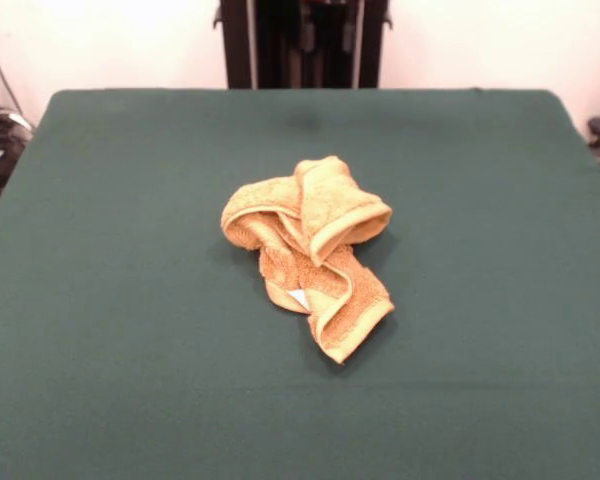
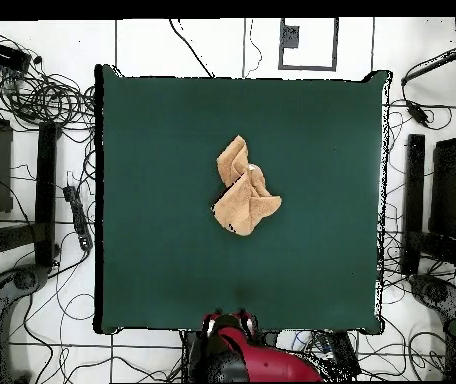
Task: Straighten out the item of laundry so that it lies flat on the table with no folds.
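The orange-tan towel point(image 1: 305, 250) lies crumpled in a heap near the middle of the dark green table point(image 1: 100, 300). Its edges are rolled and folded over each other, and a small white label point(image 1: 299, 298) shows at its near side. In the overhead view the towel point(image 2: 244, 190) sits slightly above the middle of the table point(image 2: 152, 250). The red and black arm point(image 2: 257, 360) is drawn back at the table's robot side. The gripper point(image 2: 230, 322) shows only as a dark shape at that edge, far from the towel and not touching it.
The black pedestal point(image 1: 300, 45) stands behind the table's far edge. Cables point(image 2: 42, 100) and black stands point(image 2: 47, 190) lie on the floor round the table. Dark equipment point(image 2: 452, 190) stands on the other side.
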Action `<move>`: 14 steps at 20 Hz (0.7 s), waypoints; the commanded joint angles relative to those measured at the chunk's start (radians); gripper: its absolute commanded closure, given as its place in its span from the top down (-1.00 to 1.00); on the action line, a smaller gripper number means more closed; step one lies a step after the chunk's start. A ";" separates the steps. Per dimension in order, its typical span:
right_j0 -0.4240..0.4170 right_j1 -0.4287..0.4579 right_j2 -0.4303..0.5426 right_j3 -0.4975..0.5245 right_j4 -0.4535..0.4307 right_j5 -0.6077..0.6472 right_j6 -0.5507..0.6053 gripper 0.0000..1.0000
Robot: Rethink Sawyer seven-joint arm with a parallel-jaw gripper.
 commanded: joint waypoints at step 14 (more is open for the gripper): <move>0.145 0.252 0.024 -0.263 0.139 -0.005 0.152 1.00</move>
